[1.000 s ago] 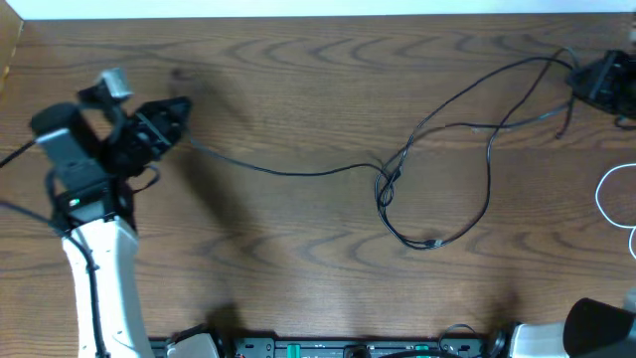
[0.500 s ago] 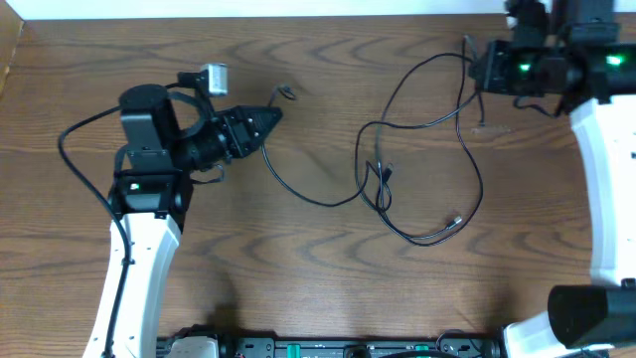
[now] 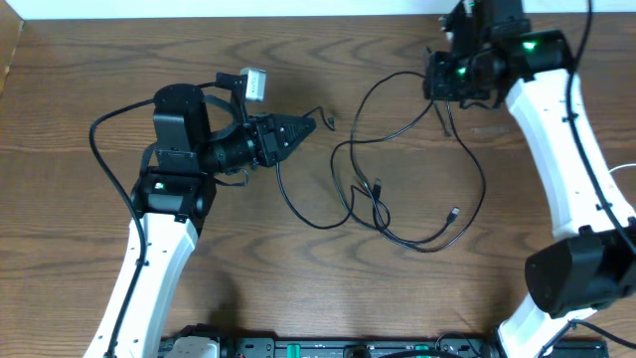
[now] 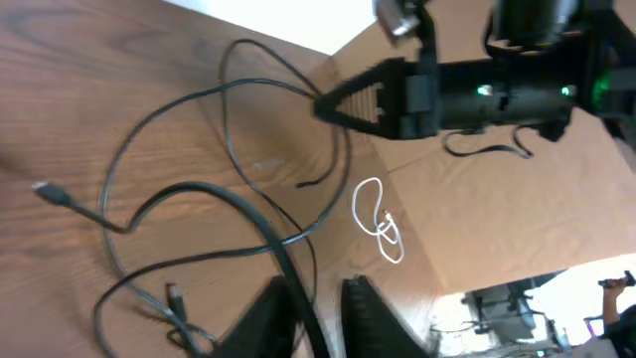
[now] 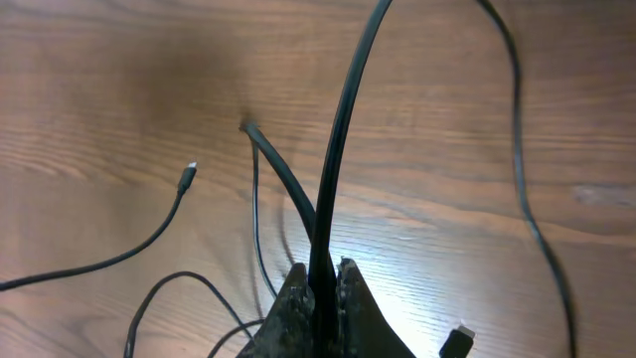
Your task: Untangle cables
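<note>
Thin black cables (image 3: 383, 189) lie in loose crossing loops mid-table, with small plug ends (image 3: 454, 212) showing. My left gripper (image 3: 306, 127) points right at the loops' left side. In the left wrist view it (image 4: 318, 298) stands slightly open, and a black cable (image 4: 248, 214) runs between the fingers along the left one, with a gap to the other. My right gripper (image 3: 440, 88) hangs over the back right of the loops. In the right wrist view it (image 5: 320, 273) is shut on a black cable (image 5: 343, 129). A white cable (image 4: 378, 224) lies coiled further off.
A thick black arm cable (image 3: 99, 139) loops out beside the left arm. The table's back edge (image 3: 298, 17) meets a white strip. A rail of equipment (image 3: 328, 348) lines the front edge. Loose plugs (image 5: 189, 171) rest on the wood near the right gripper.
Both arms have swung in toward the centre, the left from the far left, the right from the far right. The cable that was stretched between them has gone slack into tighter loops.
</note>
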Robot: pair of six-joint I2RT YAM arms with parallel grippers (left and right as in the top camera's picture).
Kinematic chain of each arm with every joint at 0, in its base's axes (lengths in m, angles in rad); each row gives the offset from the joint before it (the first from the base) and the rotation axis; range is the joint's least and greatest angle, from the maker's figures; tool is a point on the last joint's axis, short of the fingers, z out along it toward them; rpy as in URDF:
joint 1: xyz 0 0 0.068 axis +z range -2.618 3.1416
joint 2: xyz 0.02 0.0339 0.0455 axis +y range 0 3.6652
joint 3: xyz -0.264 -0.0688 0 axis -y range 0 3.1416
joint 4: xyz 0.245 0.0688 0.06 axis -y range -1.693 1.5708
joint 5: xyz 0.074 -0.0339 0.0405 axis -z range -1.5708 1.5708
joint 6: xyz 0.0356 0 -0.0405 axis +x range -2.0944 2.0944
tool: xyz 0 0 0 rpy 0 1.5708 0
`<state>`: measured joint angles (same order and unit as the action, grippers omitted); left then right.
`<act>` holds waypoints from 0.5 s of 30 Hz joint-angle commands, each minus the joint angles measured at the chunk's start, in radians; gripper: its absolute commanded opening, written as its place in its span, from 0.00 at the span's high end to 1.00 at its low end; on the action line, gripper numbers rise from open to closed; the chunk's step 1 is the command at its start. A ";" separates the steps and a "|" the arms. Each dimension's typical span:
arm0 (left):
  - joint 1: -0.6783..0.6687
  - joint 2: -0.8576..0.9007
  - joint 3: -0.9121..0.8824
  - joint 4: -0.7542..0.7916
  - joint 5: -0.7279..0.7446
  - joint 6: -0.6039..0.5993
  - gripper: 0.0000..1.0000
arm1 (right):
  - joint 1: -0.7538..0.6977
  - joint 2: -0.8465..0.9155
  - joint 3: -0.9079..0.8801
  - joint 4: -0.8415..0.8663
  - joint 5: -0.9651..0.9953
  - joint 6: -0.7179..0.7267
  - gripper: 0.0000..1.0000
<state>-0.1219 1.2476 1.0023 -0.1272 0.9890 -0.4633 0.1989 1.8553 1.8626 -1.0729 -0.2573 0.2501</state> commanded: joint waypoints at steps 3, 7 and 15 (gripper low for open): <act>-0.061 -0.006 -0.003 0.011 -0.069 0.045 0.53 | 0.024 0.003 0.003 0.014 0.005 0.019 0.99; -0.071 0.003 -0.003 0.010 -0.112 0.070 0.13 | 0.024 0.003 0.003 0.010 0.005 0.019 0.99; -0.071 0.082 -0.003 0.010 -0.112 0.108 0.09 | 0.024 0.003 0.003 0.027 -0.052 0.019 0.99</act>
<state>-0.1909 1.2808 1.0012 -0.1223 0.8871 -0.3855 0.2230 1.8584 1.8626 -1.0569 -0.2619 0.2569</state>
